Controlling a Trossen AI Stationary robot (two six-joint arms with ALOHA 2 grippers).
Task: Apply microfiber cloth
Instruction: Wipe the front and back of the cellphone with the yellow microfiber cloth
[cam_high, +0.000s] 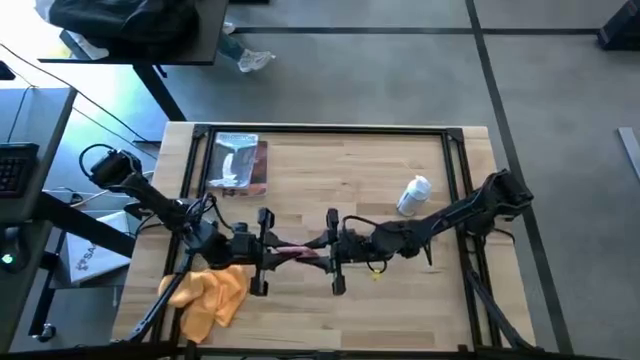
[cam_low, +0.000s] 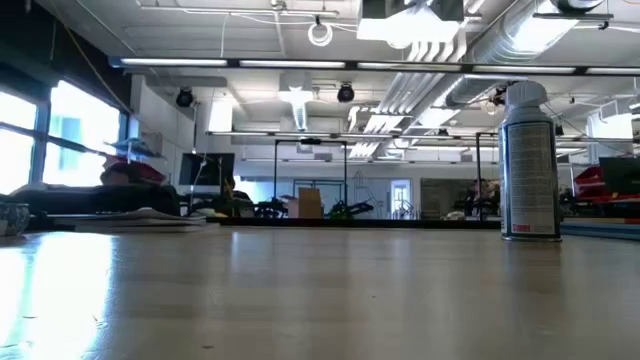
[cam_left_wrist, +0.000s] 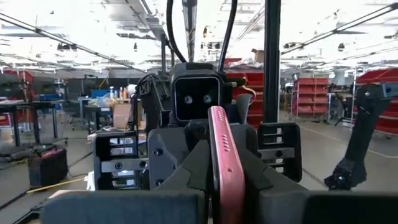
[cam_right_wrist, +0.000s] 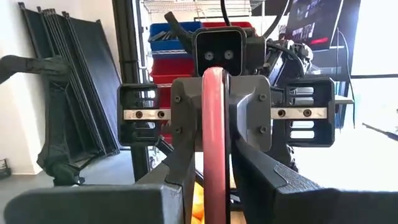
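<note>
text: none legible | spray can (cam_low: 529, 165) label: print too small to read

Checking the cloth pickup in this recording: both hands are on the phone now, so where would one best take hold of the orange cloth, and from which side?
Probably a raised fold near the middle of the microfiber cloth, taken from straight above: it lies crumpled on the table by the left arm. The left hand and right hand both clamp the pink-edged phone, so one must release first.

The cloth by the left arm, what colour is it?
Orange-yellow. The microfiber cloth shows best in the high view.
</note>
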